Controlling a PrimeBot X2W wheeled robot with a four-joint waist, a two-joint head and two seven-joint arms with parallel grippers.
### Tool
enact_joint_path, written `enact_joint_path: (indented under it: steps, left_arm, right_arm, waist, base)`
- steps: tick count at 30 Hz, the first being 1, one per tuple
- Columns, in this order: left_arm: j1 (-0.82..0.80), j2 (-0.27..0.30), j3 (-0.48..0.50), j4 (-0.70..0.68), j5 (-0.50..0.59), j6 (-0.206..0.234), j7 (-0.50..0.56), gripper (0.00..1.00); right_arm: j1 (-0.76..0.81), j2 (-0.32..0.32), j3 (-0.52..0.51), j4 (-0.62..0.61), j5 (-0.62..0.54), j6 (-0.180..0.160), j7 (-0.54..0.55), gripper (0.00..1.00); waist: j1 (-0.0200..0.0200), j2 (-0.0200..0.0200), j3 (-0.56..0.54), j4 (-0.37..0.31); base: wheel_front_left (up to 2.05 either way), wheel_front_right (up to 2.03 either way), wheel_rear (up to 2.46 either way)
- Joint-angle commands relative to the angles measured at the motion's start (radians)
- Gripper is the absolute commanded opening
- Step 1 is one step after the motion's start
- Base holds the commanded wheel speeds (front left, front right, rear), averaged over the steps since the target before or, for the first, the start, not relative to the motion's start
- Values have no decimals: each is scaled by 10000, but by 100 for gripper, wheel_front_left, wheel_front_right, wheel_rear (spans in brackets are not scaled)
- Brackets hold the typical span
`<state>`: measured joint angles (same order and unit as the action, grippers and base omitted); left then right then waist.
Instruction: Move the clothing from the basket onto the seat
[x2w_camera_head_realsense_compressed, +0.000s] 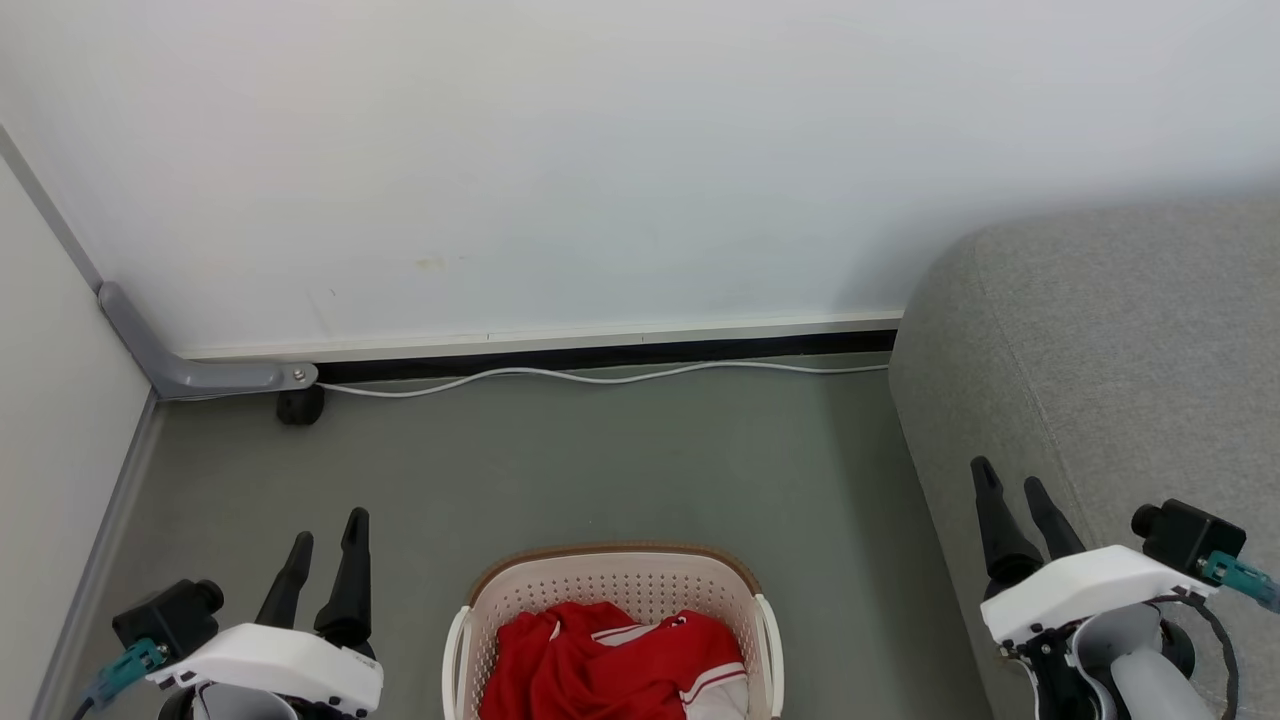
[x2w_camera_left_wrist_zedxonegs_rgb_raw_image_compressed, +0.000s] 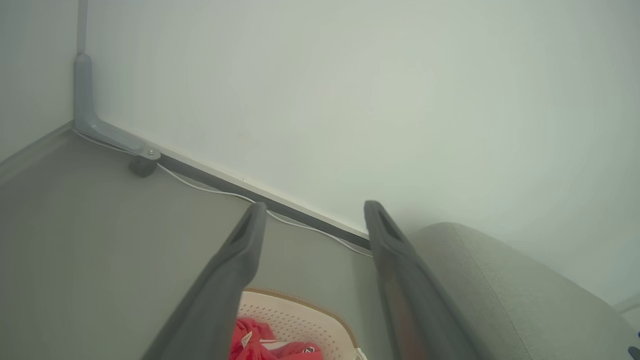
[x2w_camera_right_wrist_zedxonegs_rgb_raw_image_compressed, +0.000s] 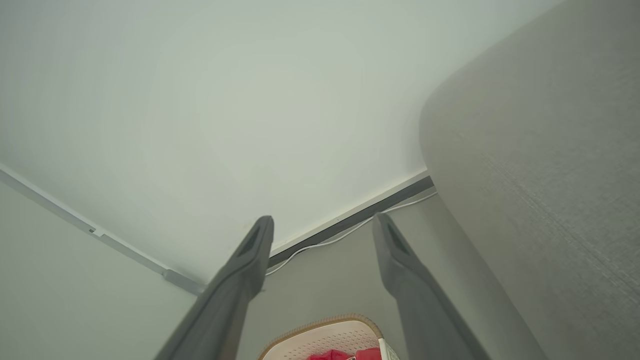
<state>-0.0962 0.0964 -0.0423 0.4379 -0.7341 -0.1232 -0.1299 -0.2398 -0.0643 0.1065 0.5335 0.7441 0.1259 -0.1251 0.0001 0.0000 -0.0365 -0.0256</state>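
Red clothing (x2w_camera_head_realsense_compressed: 610, 665) with white trim lies crumpled in the cream perforated basket (x2w_camera_head_realsense_compressed: 610, 585), which stands on the floor at the bottom centre of the head view. The grey seat (x2w_camera_head_realsense_compressed: 1110, 350) rises on the right. My left gripper (x2w_camera_head_realsense_compressed: 327, 532) hangs open to the left of the basket, holding nothing. My right gripper (x2w_camera_head_realsense_compressed: 1010, 480) is open in front of the seat's side, also empty. The left wrist view shows the clothing (x2w_camera_left_wrist_zedxonegs_rgb_raw_image_compressed: 255, 342), the basket (x2w_camera_left_wrist_zedxonegs_rgb_raw_image_compressed: 295, 312) and the seat (x2w_camera_left_wrist_zedxonegs_rgb_raw_image_compressed: 500, 285) beyond my left gripper (x2w_camera_left_wrist_zedxonegs_rgb_raw_image_compressed: 312, 207). The right wrist view shows the basket (x2w_camera_right_wrist_zedxonegs_rgb_raw_image_compressed: 330, 335) between my right gripper (x2w_camera_right_wrist_zedxonegs_rgb_raw_image_compressed: 322, 220) fingers.
A white wall (x2w_camera_head_realsense_compressed: 600, 150) closes the far side, with a dark baseboard and a white cable (x2w_camera_head_realsense_compressed: 600, 377) along it. A grey bracket (x2w_camera_head_realsense_compressed: 200, 370) with a black foot sits in the left corner. Grey floor (x2w_camera_head_realsense_compressed: 600, 470) lies between basket and wall.
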Motion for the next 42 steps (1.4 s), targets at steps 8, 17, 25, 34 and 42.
enact_joint_path:
  steps: [8, 17, 25, 34, 42]
  left_arm:
    - [-945, 372, 104, 55, 1210, -52, -368, 100]
    - [-1150, 409, 85, 332, 2321, -58, -633, 100]
    - [-1282, 435, 64, 628, 3216, -63, -838, 100]
    - [-1342, 360, 236, 824, 4330, -70, -1102, 100]
    - [-1301, 323, 412, 896, 5209, -75, -1319, 100]
  right_arm:
    - [-1061, -143, 344, 217, -1266, 36, -417, 100]
    - [-1382, -161, 624, 620, -2335, 40, -682, 100]
    - [-1577, -173, 795, 903, -3224, 42, -886, 100]
    - [-1755, -162, 953, 1114, -4288, 45, -1150, 100]
    - [-1847, -153, 823, 1176, -5197, 48, -1367, 100]
  waist:
    - [-1, 0, -1, -21]
    - [-1, 0, -11, -55]
    - [-1, 0, -34, -72]
    - [-1, 0, -71, -120]
    - [-1, 0, -133, -179]
  base:
    - [0, 0, 0]
    - [0, 0, 0]
    - [0, 0, 0]
    - [0, 0, 0]
    - [0, 0, 0]
